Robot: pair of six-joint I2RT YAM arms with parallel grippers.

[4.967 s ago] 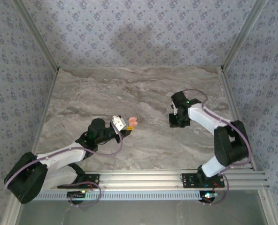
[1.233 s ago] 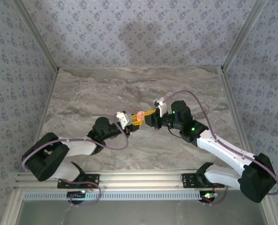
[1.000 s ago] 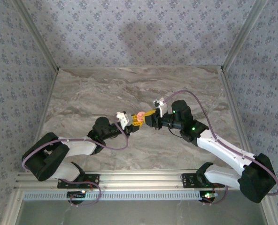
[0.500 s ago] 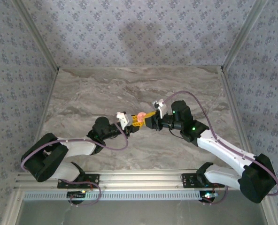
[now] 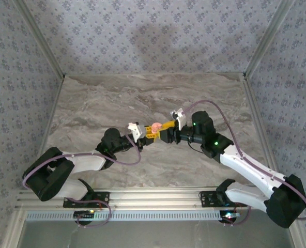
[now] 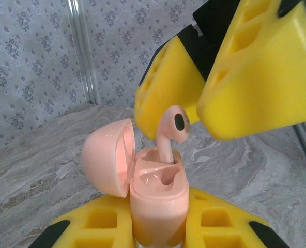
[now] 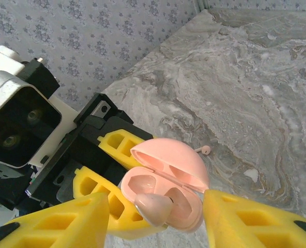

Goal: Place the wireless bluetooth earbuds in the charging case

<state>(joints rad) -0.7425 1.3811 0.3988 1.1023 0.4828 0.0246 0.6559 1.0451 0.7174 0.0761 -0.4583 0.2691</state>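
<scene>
Marble table [image 5: 91, 103] | left hand [image 5: 149, 135] clamps open pink charging case [image 6: 158, 201] | earbud [image 6: 171, 126] stem-down in slot | right hand [image 5: 165, 126] spread

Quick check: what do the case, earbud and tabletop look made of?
The charging case: likely smooth pink plastic, satin outside; its glossy inner wells catch highlights. The earbud: same pink plastic look, with a dark round spot on its head. The table: grey veined marble pattern, possibly stone or laminate.

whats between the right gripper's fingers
A pink earbud, stem down in the open charging case. The right wrist view shows a gap between it and each of the fingers.
</scene>
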